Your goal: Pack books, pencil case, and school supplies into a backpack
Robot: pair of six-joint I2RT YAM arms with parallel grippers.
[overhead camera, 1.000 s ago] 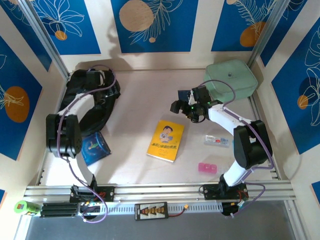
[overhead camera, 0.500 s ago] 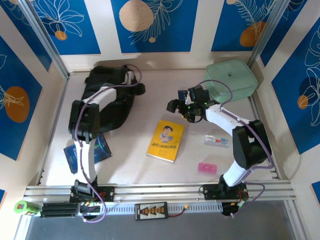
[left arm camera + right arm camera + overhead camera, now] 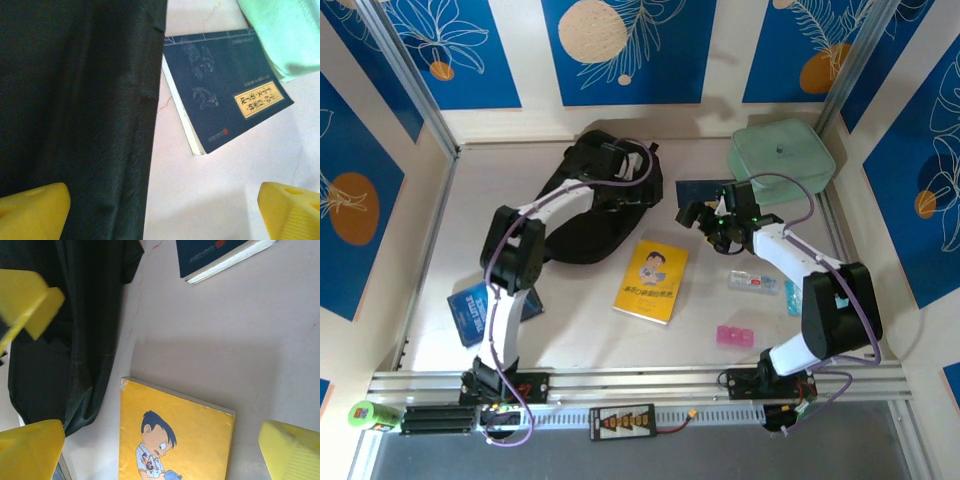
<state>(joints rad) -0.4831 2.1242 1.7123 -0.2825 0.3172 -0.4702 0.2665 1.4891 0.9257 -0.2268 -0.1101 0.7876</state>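
The black backpack [image 3: 582, 215] lies at the back middle, and my left gripper [image 3: 638, 178] hangs open over its right edge [image 3: 75, 100], nothing between its fingers. The navy book [image 3: 703, 189] [image 3: 220, 95] lies just right of it, against the mint green pencil case [image 3: 780, 158]. My right gripper [image 3: 705, 216] stands open above the yellow book [image 3: 652, 281] [image 3: 175, 440], holding nothing. The blue book [image 3: 480, 308] lies at the front left. A clear packet [image 3: 755, 282], a teal piece [image 3: 792, 297] and a pink block [image 3: 735, 335] lie at the right.
Blue-patterned walls and metal posts close in the table on three sides. The rail [image 3: 640, 382] with both arm bases runs along the near edge. Bare tabletop lies in front of the yellow book.
The backpack has shifted from the far left to the back middle together with my left arm. The right gripper has moved slightly right, uncovering the navy book.
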